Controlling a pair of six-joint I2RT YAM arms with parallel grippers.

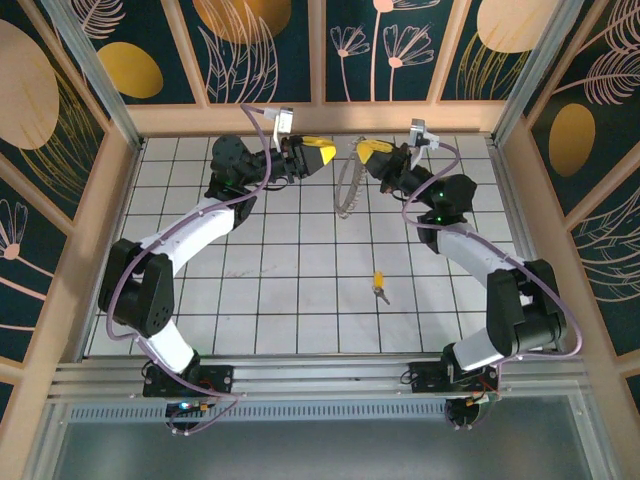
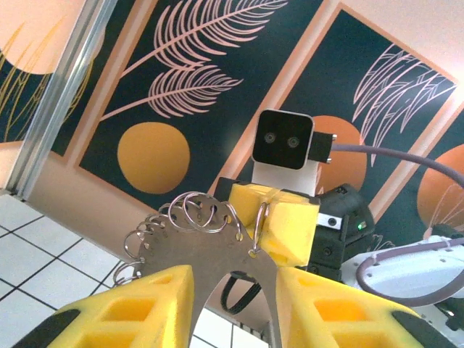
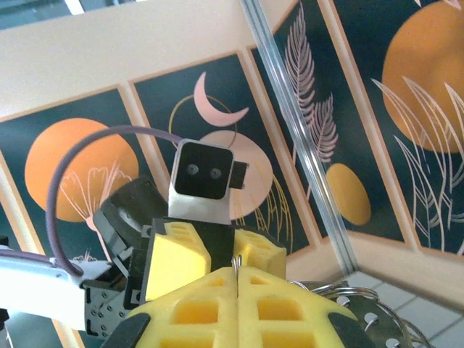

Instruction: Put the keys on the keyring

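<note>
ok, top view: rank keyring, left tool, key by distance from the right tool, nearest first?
1. keyring: hangs at the right tool, on its left.
2. left tool: opposite, further left.
3. key: on the tiles, far toward the near edge.

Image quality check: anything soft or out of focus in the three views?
Top external: sharp and evenly lit, key tiny but clear. Left wrist: left fingers slightly soft, keyring crisp. Right wrist: right fingers slightly soft, wall sharp.

The keyring point(image 1: 347, 190) hung from the right gripper point(image 1: 364, 151), the left gripper point(image 1: 326, 151) just beside it; the key point(image 1: 379, 286) lay nearer, well apart.
</note>
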